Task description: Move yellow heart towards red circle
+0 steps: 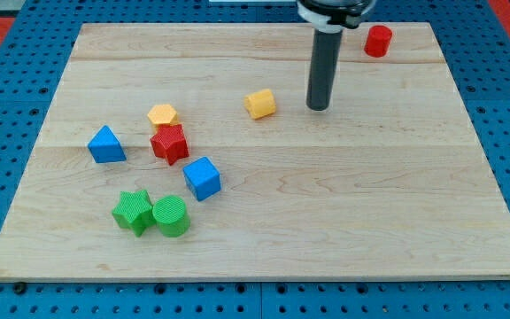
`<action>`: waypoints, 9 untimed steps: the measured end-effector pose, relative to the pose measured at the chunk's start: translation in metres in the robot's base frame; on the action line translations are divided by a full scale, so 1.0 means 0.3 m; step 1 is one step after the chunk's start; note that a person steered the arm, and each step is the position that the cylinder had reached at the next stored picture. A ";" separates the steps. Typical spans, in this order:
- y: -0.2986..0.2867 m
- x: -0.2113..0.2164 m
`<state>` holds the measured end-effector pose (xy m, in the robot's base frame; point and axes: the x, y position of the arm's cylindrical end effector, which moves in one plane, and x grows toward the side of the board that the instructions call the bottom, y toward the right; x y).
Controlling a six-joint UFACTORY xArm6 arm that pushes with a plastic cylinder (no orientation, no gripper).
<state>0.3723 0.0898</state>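
- Your tip [318, 107] sits right of the yellow heart [260, 104], apart, between it and the red circle [378, 41] at upper right.
- No hand fitted; nothing held.
- Pushing from here risks driving the heart leftward.

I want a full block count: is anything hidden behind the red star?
The red star partly covers the yellow hexagon block just above it; only that block's top shows. The rest of it is covered, and nothing else shows there.
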 end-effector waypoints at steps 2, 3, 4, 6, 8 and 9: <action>-0.516 0.045; -0.538 -0.002; -0.375 -0.143; -0.077 -0.325; -0.281 -0.249; -0.187 -0.097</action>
